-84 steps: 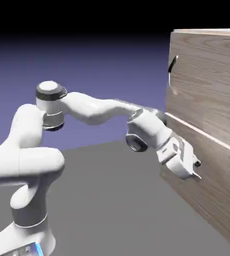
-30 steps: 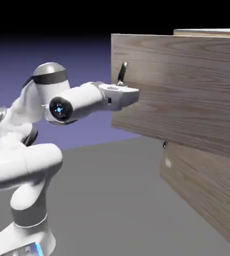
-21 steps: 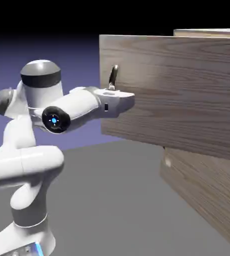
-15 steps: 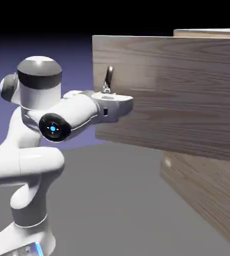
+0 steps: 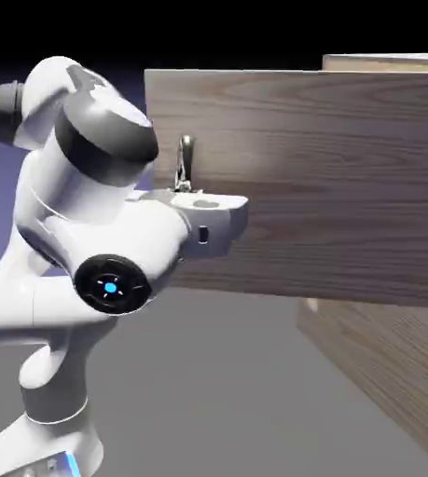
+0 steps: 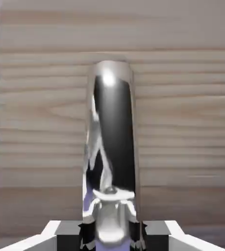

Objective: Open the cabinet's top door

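Since a second ago the top door [image 5: 320, 177] has swung further out toward the exterior view's left, my arm folding back with it; the free edge sits clearly further left than before. My pincer [image 5: 186, 183] is clamped narrow on the handle [image 5: 186, 158], a dark metal bar standing upright, long axis vertical, near the door's free left edge. In the hand view the handle [image 6: 112, 157] rises straight up from between my fingertips, wood grain filling the rest. Door panel runs long left-right, hinged at the cabinet [image 5: 385, 373] on the right, face now turned toward the camera. Door looks well open; any further pull goes along the arc away from the cabinet, handle directly in my grip.
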